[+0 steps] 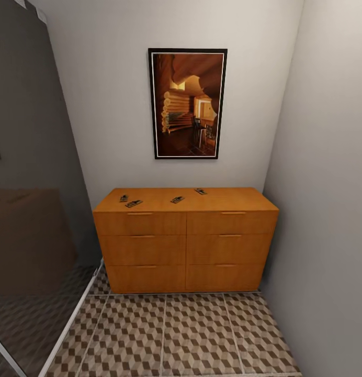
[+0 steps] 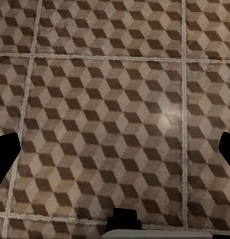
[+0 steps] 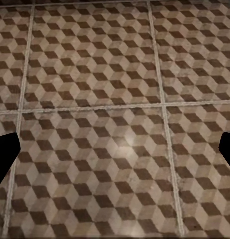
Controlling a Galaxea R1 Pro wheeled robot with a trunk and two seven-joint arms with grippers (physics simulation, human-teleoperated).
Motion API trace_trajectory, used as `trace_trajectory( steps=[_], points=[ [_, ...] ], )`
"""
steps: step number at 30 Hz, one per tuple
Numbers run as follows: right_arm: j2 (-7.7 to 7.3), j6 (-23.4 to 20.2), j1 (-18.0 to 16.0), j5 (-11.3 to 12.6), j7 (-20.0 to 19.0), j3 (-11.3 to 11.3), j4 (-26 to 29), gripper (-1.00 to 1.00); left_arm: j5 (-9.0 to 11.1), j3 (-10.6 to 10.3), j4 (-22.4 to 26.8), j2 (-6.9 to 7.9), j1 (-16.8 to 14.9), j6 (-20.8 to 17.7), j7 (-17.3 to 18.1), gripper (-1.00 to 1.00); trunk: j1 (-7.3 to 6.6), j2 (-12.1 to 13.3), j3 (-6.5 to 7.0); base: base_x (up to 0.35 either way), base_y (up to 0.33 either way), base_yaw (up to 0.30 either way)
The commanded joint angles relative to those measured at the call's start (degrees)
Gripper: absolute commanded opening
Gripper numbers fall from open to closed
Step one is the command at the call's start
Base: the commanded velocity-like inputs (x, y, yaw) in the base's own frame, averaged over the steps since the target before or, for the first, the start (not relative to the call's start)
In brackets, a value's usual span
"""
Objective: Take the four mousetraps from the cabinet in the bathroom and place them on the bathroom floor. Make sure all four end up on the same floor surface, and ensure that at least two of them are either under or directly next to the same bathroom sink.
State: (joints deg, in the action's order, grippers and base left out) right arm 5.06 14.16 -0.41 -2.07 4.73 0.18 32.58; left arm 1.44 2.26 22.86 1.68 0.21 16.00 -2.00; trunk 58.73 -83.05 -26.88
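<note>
The bathroom floor point(image 1: 196, 335) stretched bare between the robot and the cabinet point(image 1: 186, 246), which stood against the far wall under a framed picture point(image 1: 187, 103). All four mousetraps point(image 1: 177, 199) lay on the cabinet's flat top, two near its left end, none lifted yet. The left tool point(image 2: 115, 149) and right tool point(image 3: 115, 149) hung over tiles, fingers spread wide, holding nothing. My read: roll close and square first, then reach for an end trap.
</note>
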Motion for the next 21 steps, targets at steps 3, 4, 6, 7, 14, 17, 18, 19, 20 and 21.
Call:
trace_trajectory(
  steps=[3,4,6,7,14,17,18,19,20,21],
  points=[
    [-0.09,0.4,0.0,-0.2,0.2,0.0,-0.6,1.00,0.2,-0.1,-0.3,-0.02,0.0,0.3,0.0,1.00,0.00,0.0,-0.05,0.000,0.000,0.000],
    [-0.14,0.8,0.0,-0.2,0.2,0.0,-1.0,1.00,0.2,-0.1,-0.6,-0.18,0.0,0.3,0.2,1.00,0.00,0.0,-0.05,0.000,0.000,0.000],
    [-0.17,1.1,0.0,-0.2,0.2,-0.1,-1.3,1.00,0.1,-0.1,-0.9,-0.52,0.0,0.4,0.3,1.00,0.00,0.0,-0.05,0.000,0.000,0.000],
    [-0.19,1.4,0.0,-0.1,0.2,-0.1,-1.4,1.00,0.1,-0.1,-1.1,-0.66,0.0,0.4,0.4,1.00,0.00,0.0,-0.05,0.000,0.000,0.000],
    [0.22,3.0,0.0,-0.2,0.2,0.2,-2.1,1.00,0.1,-0.3,-2.6,-1.50,0.0,1.6,0.6,1.00,0.00,0.0,-0.05,0.000,0.000,0.000],
    [0.32,3.3,0.0,-0.2,0.2,0.2,-2.2,1.00,0.1,-0.7,-3.2,-2.07,0.0,3.7,0.6,1.00,0.00,0.0,-0.05,0.000,0.000,0.000],
    [0.31,3.3,0.0,-0.2,0.2,0.2,-2.2,1.00,0.1,-0.8,-3.4,-2.18,0.0,4.1,0.6,1.00,0.00,0.0,-0.05,0.000,0.000,0.000],
    [0.31,3.3,0.0,-0.2,0.2,0.2,-2.2,1.00,0.1,-0.9,-3.7,-2.27,0.0,4.4,0.6,1.00,0.00,0.0,-0.05,0.000,0.000,0.000],
    [0.29,3.3,0.0,-0.2,0.2,0.2,-2.2,1.00,0.0,-1.0,-4.1,-2.35,0.0,4.7,0.5,1.00,0.00,0.0,-0.05,0.000,0.000,0.000],
    [0.27,3.3,0.0,-0.2,0.2,0.2,-2.2,1.00,0.0,-1.1,-4.5,-2.41,0.0,4.9,0.5,1.00,0.00,0.0,-0.05,0.000,0.000,0.000]
  ],
)
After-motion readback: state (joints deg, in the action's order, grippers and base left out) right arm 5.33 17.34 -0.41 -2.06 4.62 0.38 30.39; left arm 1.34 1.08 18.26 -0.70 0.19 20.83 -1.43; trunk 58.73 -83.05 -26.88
